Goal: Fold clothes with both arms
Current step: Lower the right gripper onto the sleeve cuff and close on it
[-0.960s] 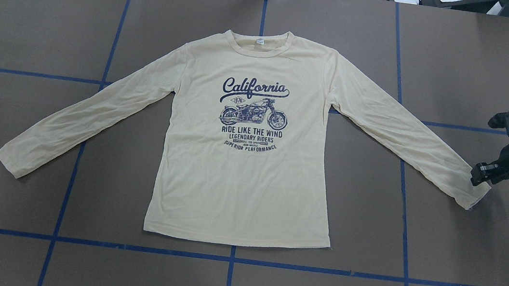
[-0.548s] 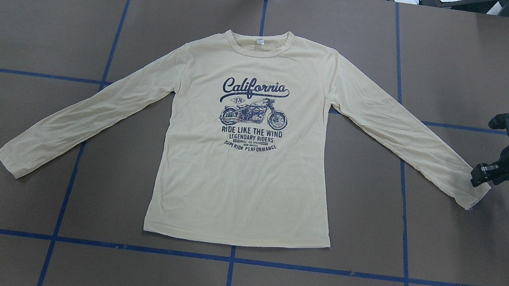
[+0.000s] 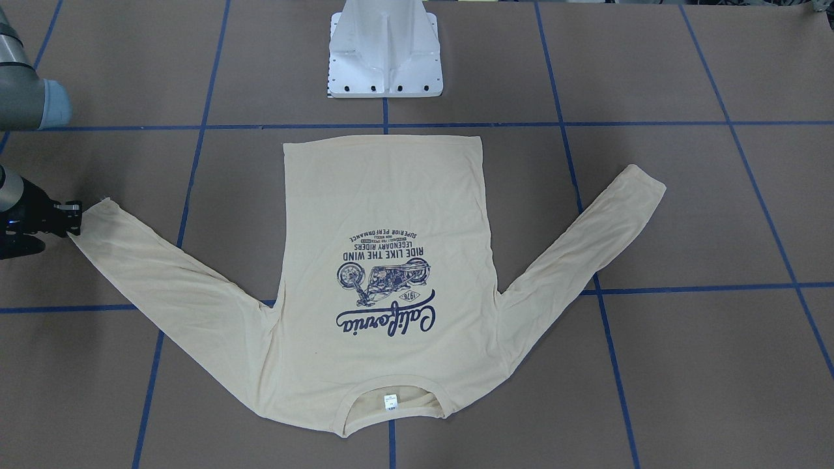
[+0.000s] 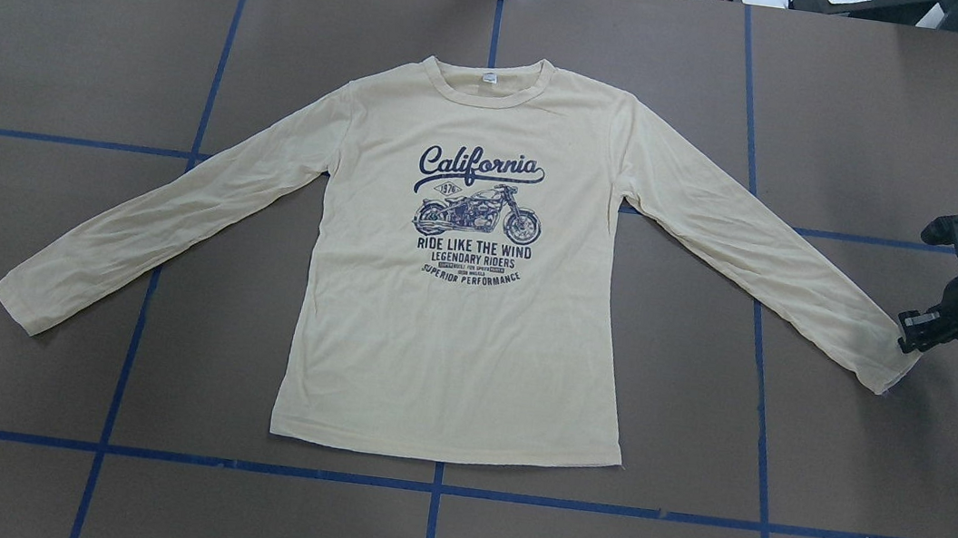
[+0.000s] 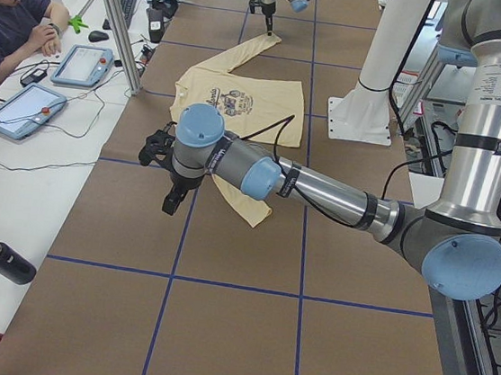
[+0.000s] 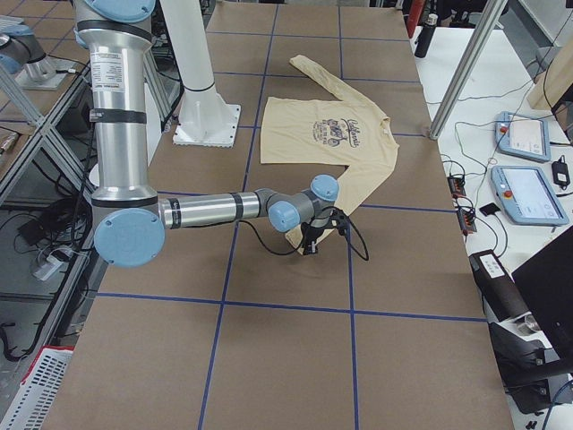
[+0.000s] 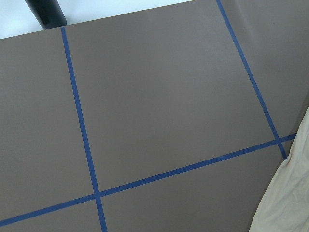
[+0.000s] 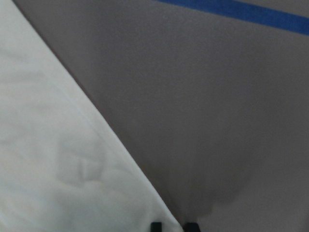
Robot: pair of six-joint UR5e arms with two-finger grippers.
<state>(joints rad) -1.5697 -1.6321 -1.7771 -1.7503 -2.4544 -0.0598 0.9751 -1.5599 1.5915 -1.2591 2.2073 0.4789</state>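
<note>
**Item:** shirt (image 4: pixel 453 330), pale cream-yellow, long-sleeved, one piece.
**Location:** flat on the brown bench (image 4: pixel 106 31), print side up. In the overhead view the collar is at 12 o'clock and the hem at 6, just short of a blue tape line (image 4: pixel 596 506). The sleeves are spread straight toward 8 and 4 o'clock.
**Markings:** navy motorcycle and "California" print (image 4: pixel 475 214) on the chest; small white neck label (image 4: pixel 489 77).

**Right pincer** (image 4: pixel 907 340): low at the edge of the 4 o'clock cuff. In its wrist view the fingertips (image 8: pixel 155 226) stand slightly apart with the cuff's cloth between them, and the cuff edge ends beside one of them. It grips nothing.

**Left pincer** (image 5: pixel 172 204): above bare bench beyond the 8 o'clock cuff, clear of the cloth. Whether its jaws are apart or closed cannot be told.

**Also present:** white pedestal base (image 3: pixel 384 52) at 6 o'clock of the hem; a seated person (image 5: pixel 16 16) at a side table.
</note>
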